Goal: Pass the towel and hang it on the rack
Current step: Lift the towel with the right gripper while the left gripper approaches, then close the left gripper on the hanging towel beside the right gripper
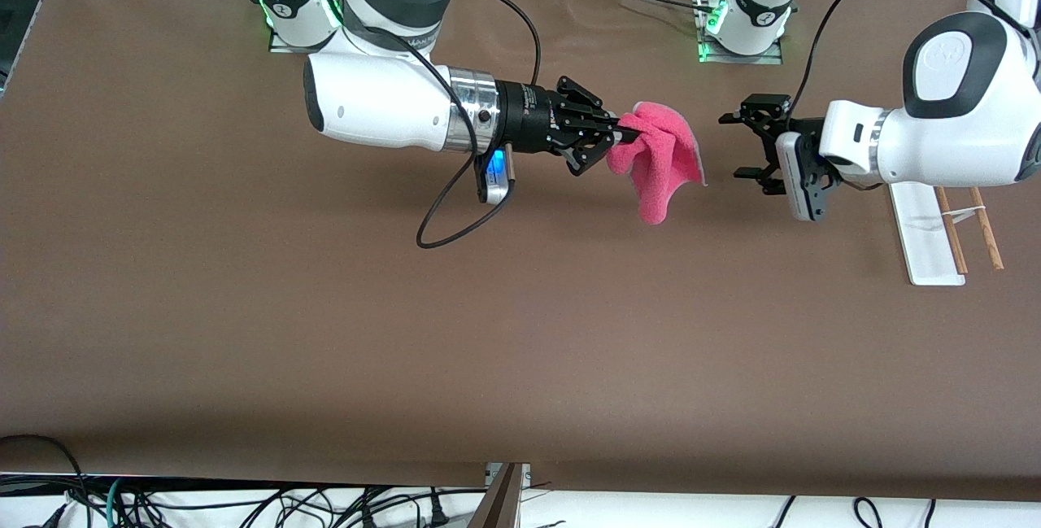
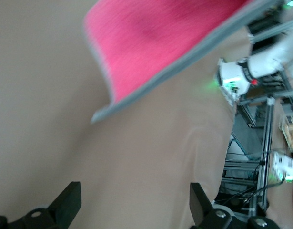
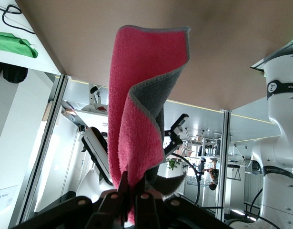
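Left gripper (image 1: 742, 146) gapes beside towel (image 1: 660, 158); rack (image 1: 935, 239) partly hidden.

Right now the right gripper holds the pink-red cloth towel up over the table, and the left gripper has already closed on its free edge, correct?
Not quite. The right gripper does hold the pink-red cloth towel, but the left gripper is open and apart from the cloth; the front view shows a gap between them.

My front camera looks down from high across the brown table (image 1: 325, 333) at both arm bases, while each wrist camera peers out close between its own fingers, and all three views share the pink towel (image 1: 659, 158) (image 2: 156, 47) (image 3: 146, 109).
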`<action>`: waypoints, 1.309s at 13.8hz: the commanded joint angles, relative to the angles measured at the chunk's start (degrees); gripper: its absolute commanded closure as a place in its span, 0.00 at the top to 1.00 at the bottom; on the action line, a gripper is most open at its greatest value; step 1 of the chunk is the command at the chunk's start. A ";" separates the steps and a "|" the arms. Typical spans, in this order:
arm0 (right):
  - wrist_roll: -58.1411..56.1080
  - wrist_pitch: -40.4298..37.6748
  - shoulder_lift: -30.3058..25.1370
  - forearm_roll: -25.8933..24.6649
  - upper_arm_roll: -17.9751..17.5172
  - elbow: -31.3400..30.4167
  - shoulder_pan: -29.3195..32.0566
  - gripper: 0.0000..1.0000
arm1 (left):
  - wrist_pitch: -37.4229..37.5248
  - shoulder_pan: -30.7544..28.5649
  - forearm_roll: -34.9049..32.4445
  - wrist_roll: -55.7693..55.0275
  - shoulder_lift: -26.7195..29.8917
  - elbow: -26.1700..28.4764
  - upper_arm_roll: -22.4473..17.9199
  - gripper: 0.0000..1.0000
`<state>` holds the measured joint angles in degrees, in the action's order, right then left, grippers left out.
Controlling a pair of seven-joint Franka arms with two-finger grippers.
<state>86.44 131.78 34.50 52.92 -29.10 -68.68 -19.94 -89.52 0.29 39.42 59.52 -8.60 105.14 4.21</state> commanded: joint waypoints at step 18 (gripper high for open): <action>1.01 2.34 0.30 0.08 0.19 1.35 -1.07 0.05 | -7.86 -3.02 21.13 42.96 -9.15 0.06 2.91 1.00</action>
<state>86.51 133.67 34.51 52.92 -29.00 -68.55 -20.60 -97.67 -2.23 57.93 100.30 -18.02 105.26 7.11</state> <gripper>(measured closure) 0.934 0.000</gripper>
